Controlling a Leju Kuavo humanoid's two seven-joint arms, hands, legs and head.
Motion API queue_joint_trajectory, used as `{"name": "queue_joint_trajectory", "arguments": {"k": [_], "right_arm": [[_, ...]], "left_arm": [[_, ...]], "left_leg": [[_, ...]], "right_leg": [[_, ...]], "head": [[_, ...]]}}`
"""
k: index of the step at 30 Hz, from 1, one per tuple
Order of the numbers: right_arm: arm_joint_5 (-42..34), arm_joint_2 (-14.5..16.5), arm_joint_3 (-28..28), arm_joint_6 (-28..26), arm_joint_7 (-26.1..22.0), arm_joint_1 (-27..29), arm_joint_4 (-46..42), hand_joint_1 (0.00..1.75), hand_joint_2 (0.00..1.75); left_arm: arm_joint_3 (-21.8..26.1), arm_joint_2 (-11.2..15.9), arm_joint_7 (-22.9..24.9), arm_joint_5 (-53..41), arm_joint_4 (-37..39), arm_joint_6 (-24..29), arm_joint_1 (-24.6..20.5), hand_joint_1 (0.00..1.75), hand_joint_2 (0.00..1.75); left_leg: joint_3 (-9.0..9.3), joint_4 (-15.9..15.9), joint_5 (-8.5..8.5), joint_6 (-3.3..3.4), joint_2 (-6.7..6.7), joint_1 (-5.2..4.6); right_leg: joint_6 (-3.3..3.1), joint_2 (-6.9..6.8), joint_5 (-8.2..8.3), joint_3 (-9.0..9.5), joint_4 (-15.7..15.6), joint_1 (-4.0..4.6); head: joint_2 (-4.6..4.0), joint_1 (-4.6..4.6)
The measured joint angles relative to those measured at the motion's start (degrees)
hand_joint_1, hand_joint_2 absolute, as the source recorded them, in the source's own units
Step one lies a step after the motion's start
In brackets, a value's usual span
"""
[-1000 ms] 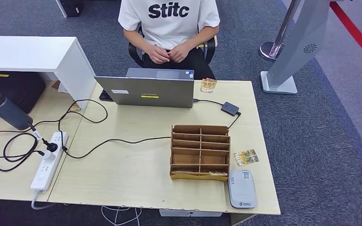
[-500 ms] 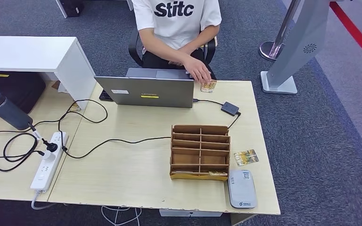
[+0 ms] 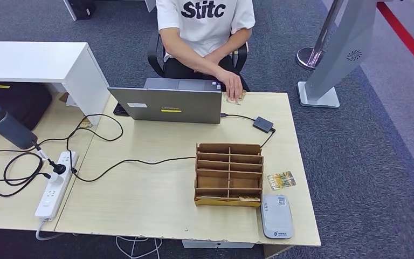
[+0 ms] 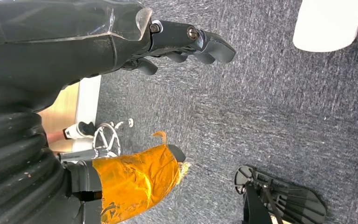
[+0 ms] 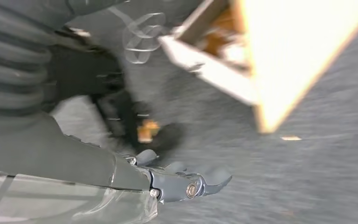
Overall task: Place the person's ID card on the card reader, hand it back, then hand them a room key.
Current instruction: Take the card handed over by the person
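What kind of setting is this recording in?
Probably a mock hotel check-in desk inside an office: a wooden desk with a laptop, a compartmented card rack and a card reader, grey carpet, and a person seated opposite.

Right hand [image 5: 168, 179] enters low in the frame, dark fingers [image 5: 209, 179] loosely extended and slightly apart, nothing between them; background blurred; grey carpet [image 5: 307, 182] beyond the hand; pale wooden table corner [image 5: 289, 51] bright and overexposed, its white edge [image 5: 209, 70] alongside; looped white cable [image 5: 142, 37] near that edge; small orange patch [image 5: 148, 130] by a dark shape, unidentifiable.
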Motion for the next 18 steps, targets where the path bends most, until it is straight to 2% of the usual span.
{"name": "queue_joint_trajectory", "arguments": {"k": [3, 5, 10, 12, 14, 16, 18], "right_arm": [[-1.17, -2.55, -1.84, 4.25, -7.78, -0.52, -0.38, 0.00, 0.00], [-1.80, -4.20, -3.53, 6.24, -11.25, -1.43, -0.78, 0.00, 0.00], [2.37, -6.66, -7.46, 3.87, -19.62, -4.59, -3.67, 0.00, 0.00], [8.28, -6.69, -9.80, 1.55, -21.28, -5.43, -6.97, 0.00, 0.87], [19.06, -5.12, -14.02, 0.14, -20.23, -5.45, -13.87, 0.00, 1.75], [33.37, -1.36, -20.40, 1.55, -17.61, -5.30, -24.61, 0.00, 1.75], [46.00, 3.96, -27.39, 5.51, -15.44, -5.57, -36.82, 0.00, 1.75]], "left_arm": [[-0.10, 0.20, -0.01, 1.07, 0.00, 0.49, 0.00, 0.00, 1.75], [-0.11, 0.30, -0.01, 1.69, 0.00, 0.85, 0.00, 0.00, 1.75], [-0.11, 0.36, 0.03, 3.09, 0.00, 1.94, -0.01, 0.00, 1.75], [-0.11, 0.32, 0.04, 3.72, 0.00, 2.46, -0.01, 0.00, 1.75], [-0.12, 0.25, 0.08, 4.32, 0.00, 3.11, 0.04, 0.00, 1.75], [-0.22, 0.14, 0.13, 4.71, 0.00, 3.84, 0.10, 0.00, 1.75], [-0.53, 0.01, 0.15, 4.80, 0.00, 4.44, 0.11, 0.00, 1.75]], "left_leg": [[-0.01, 0.00, 0.00, 0.01, 0.00, -0.02], [0.00, 0.01, 0.00, 0.01, 0.01, -0.04], [0.05, 0.02, 0.01, 0.01, 0.04, -0.03], [0.06, 0.02, 0.02, 0.00, 0.04, -0.02], [0.03, 0.01, 0.05, -0.03, 0.03, 0.02], [0.03, 0.01, 0.10, -0.08, 0.05, 0.06], [0.05, 0.01, 0.13, -0.11, -0.02, 0.06]], "right_leg": [[0.01, 0.00, 0.01, 0.01, 0.00, -0.02], [0.02, 0.02, 0.01, 0.02, 0.00, -0.04], [0.02, 0.08, 0.06, 0.03, 0.00, -0.04], [0.02, 0.09, 0.06, 0.05, 0.02, -0.03], [0.00, 0.09, 0.08, 0.06, 0.07, 0.00], [-0.04, 0.12, 0.10, 0.02, 0.12, 0.03], [-0.07, 0.07, 0.08, -0.02, 0.14, 0.03]], "head": [[0.00, 0.02], [0.00, 0.02], [0.00, 0.00], [0.00, 0.00], [0.00, 0.00], [0.00, -0.01], [0.00, -0.02]]}}
